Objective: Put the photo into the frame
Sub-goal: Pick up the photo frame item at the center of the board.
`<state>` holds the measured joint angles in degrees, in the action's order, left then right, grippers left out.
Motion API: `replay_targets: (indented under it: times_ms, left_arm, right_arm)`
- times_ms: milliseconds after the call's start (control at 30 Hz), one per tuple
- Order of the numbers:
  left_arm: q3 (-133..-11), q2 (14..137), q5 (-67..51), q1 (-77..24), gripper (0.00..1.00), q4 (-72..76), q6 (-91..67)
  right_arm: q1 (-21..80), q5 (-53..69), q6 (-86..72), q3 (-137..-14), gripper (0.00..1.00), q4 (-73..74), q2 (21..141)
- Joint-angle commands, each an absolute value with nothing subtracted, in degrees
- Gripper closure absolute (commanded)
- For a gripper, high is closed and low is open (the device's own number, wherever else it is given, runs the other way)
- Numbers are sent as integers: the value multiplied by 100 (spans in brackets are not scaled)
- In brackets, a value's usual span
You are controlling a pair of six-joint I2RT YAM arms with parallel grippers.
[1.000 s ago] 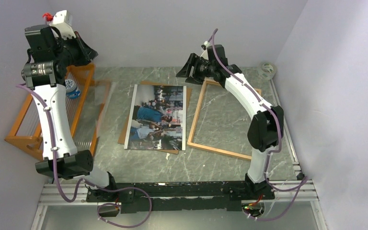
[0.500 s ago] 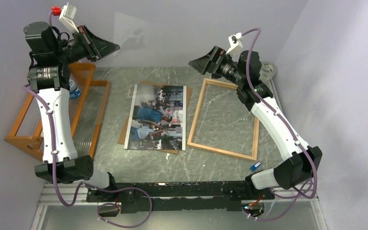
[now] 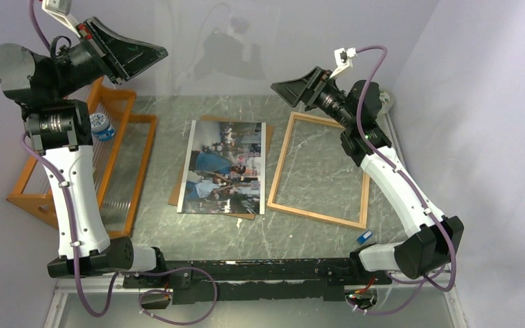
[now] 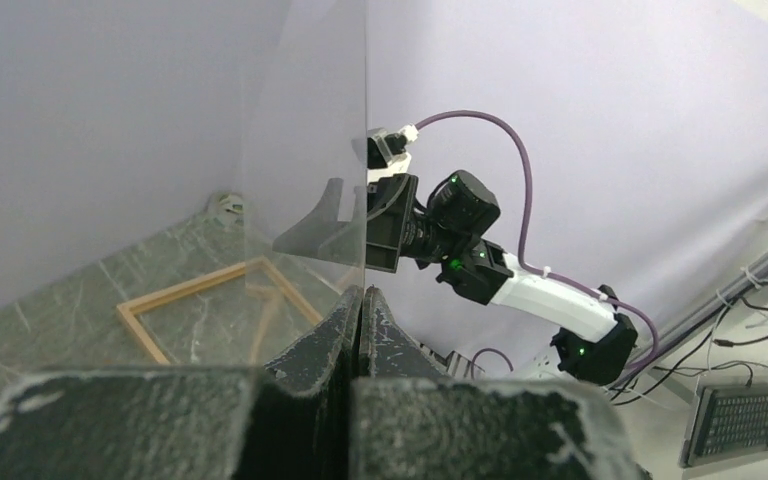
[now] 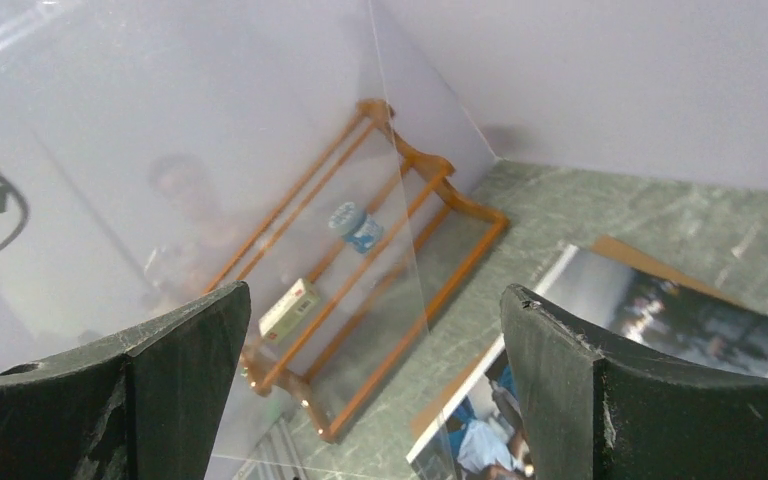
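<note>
The photo (image 3: 225, 167) lies flat mid-table on a brown backing board (image 3: 176, 196); it also shows in the right wrist view (image 5: 680, 320). The light-wood frame (image 3: 321, 171) lies empty to its right, also seen in the left wrist view (image 4: 190, 290). My left gripper (image 3: 158, 52) is raised high at the back left, shut on the edge of a clear pane (image 3: 212, 48). The pane (image 4: 305, 150) stands upright from the closed left gripper (image 4: 362, 292). My right gripper (image 3: 275, 86) is open, facing the pane (image 5: 160, 150) without touching it; nothing is in the right gripper (image 5: 375, 290).
An orange wooden rack (image 3: 61, 171) stands at the left with a small bottle (image 3: 100, 126) on it; the rack also shows in the right wrist view (image 5: 400, 260). A small blue item (image 3: 364, 238) lies near the right arm's base. Walls close in at the back and sides.
My left gripper has lifted the clear pane up and rightward, away from the rack. My right arm has risen from the frame's corner and now faces the pane, jaws open.
</note>
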<state>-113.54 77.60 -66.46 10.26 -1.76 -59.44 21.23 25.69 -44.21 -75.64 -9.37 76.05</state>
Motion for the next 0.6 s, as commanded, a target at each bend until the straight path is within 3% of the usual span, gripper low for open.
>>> replay_targets:
  times_ms: [0, 300, 567]
  left_arm:
    - [-11588, 7602, -6801, 1002, 98, 1030, -6841]
    - [-11838, 7464, -6654, 1002, 97, 1301, -7137]
    - [-11707, 7289, -6027, 1002, 97, 315, -6829]
  right_arm:
    - [2126, 3354, -4609, -7573, 1, -2345, 7441]
    - [2229, 3623, -4870, -7662, 4, -2714, 7565]
    - [2410, 4313, -5794, -7680, 20, -3868, 7813]
